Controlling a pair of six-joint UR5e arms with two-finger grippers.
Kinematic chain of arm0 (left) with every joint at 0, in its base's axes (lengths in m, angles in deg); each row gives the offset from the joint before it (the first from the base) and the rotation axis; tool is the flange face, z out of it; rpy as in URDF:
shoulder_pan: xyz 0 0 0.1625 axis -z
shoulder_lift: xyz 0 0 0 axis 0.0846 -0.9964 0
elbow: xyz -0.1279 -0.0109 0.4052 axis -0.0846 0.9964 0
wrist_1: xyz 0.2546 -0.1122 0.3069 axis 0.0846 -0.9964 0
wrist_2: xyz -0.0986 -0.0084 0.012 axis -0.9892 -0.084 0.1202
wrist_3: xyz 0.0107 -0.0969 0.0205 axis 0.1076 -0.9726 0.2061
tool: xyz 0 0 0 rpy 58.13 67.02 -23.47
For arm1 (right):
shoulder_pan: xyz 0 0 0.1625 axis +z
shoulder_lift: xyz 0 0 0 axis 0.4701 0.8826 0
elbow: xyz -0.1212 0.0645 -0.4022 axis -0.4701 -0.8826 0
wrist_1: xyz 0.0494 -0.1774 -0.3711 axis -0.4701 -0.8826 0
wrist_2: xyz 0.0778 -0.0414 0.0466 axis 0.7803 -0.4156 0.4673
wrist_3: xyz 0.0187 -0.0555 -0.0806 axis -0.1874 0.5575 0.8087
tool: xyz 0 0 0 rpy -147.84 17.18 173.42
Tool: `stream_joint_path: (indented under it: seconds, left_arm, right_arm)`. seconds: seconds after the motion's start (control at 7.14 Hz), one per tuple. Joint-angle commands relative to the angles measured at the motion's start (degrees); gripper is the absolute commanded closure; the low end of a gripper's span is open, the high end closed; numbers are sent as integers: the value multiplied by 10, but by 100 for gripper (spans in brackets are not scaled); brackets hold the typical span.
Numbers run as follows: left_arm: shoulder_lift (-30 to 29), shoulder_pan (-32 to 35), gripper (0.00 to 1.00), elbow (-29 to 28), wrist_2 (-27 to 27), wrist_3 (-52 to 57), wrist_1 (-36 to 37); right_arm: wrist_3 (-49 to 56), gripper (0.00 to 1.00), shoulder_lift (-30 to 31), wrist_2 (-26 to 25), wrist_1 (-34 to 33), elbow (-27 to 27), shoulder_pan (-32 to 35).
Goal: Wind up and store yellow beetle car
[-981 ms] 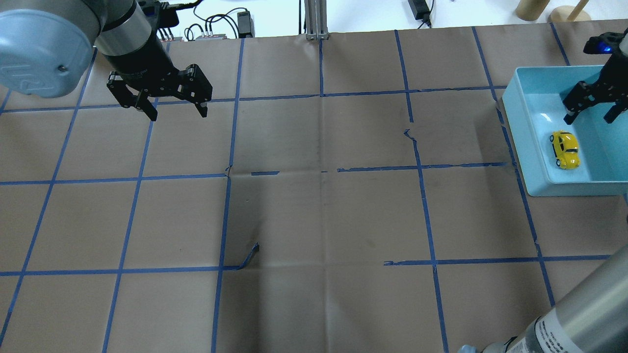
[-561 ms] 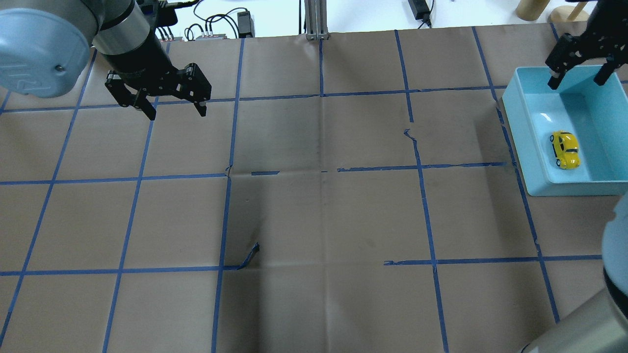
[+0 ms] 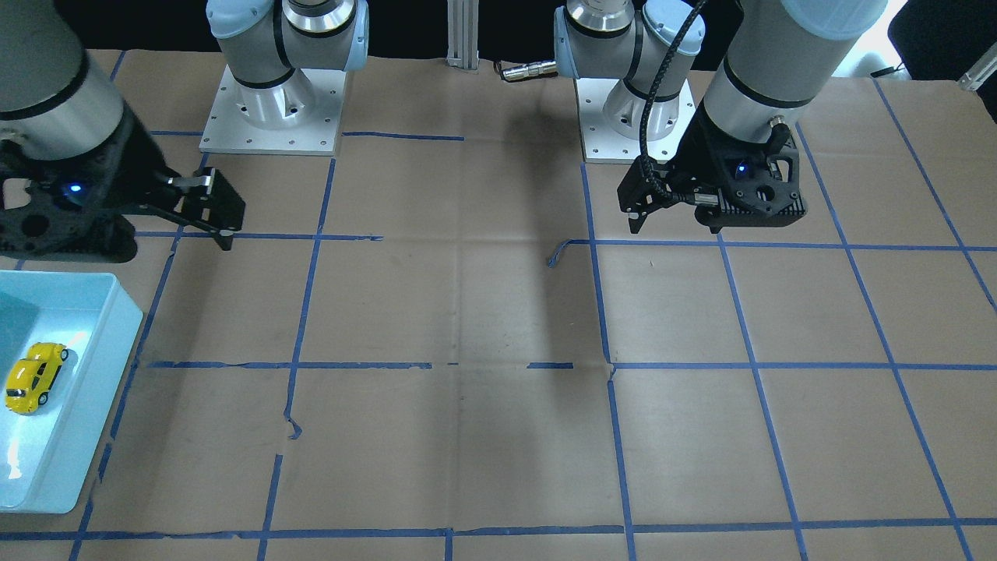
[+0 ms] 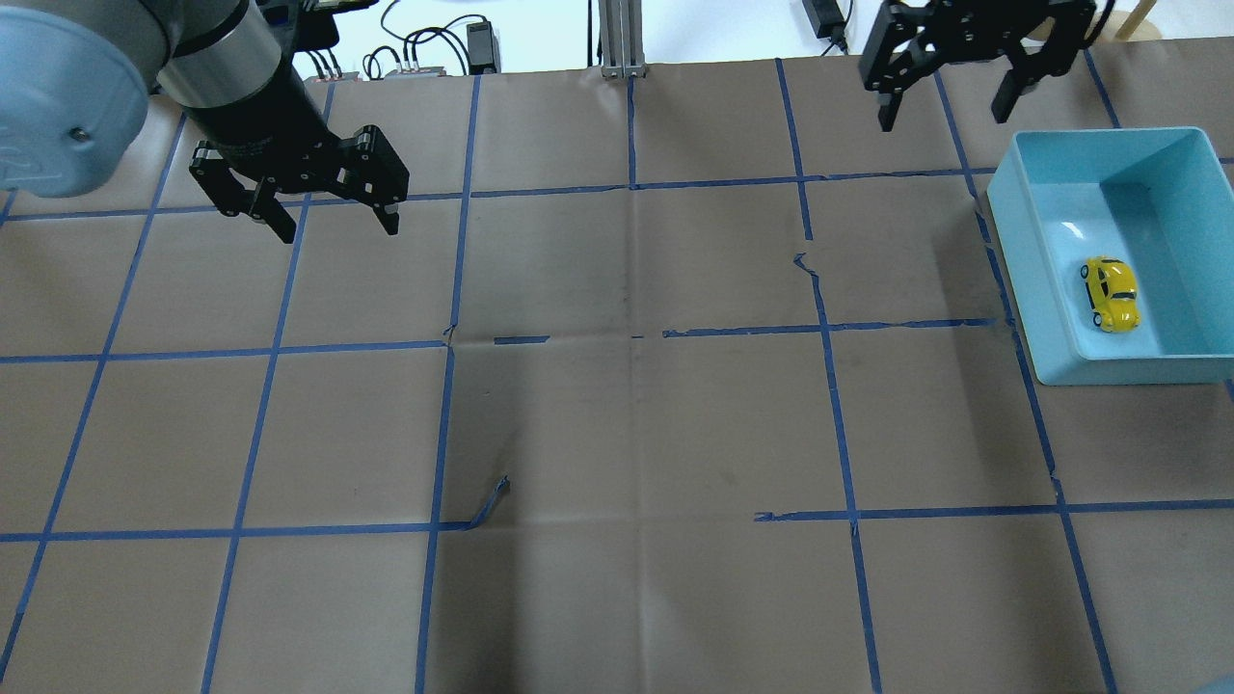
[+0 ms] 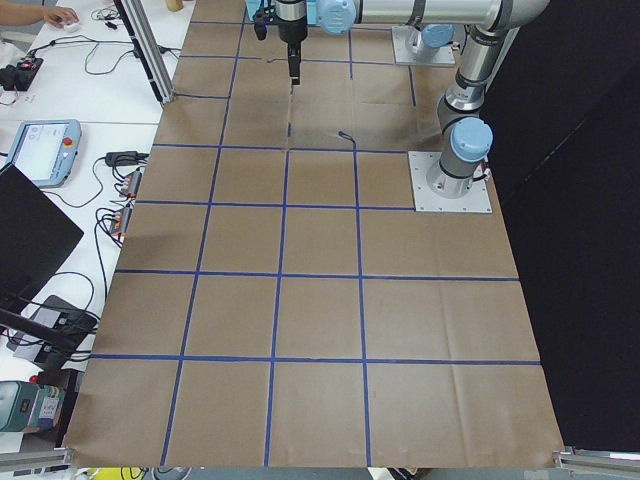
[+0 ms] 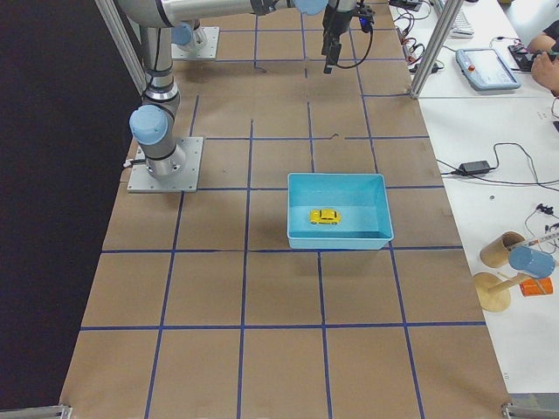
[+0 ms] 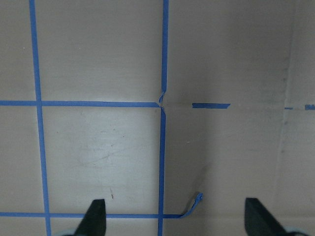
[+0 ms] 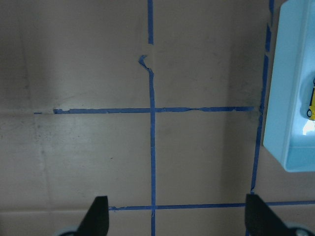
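Observation:
The yellow beetle car (image 4: 1111, 293) lies on its wheels in the light blue bin (image 4: 1024, 280) at the table's right side. It also shows in the front view (image 3: 35, 375), the right side view (image 6: 325, 216) and at the edge of the right wrist view (image 8: 311, 101). My right gripper (image 4: 945, 116) is open and empty. It hangs above the table near the far edge, left of the bin and well away from the car. My left gripper (image 4: 337, 226) is open and empty above the far left of the table. Its wrist view (image 7: 177, 219) shows only paper and tape.
Brown paper with a blue tape grid covers the table. A loose tape end (image 4: 492, 501) curls up left of centre. A metal post (image 4: 617, 39) and cables stand at the far edge. The bin (image 3: 78, 405) sits near the table's right edge.
My right gripper has risen out of the bin and moved left and toward the far edge, staying open. The car stays in the bin. My left gripper shifted slightly.

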Motion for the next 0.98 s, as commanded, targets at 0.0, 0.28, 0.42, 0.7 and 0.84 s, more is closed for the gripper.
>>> stream_joint_path:
  seconds: [0.0, 0.28, 0.42, 0.7, 0.84]
  left_arm:
    - [0, 1, 1, 4, 0, 0, 0]
    - [-2, 1, 1, 5, 1, 0, 0]
    - [-1, 1, 1, 5, 1, 0, 0]
    - [0, 1, 1, 4, 1, -1, -3]
    - [0, 1, 1, 4, 1, -1, -4]
  right_arm:
    - [-20, 6, 41, -1, -63, 70, 19]
    - [-27, 0, 105, 1, -167, 178, 19]
    - [-35, 0, 117, -2, -163, 189, 20]
    - [-38, 0, 119, -1, -136, 175, 10]
    - [-38, 0, 118, -1, -134, 169, 11]
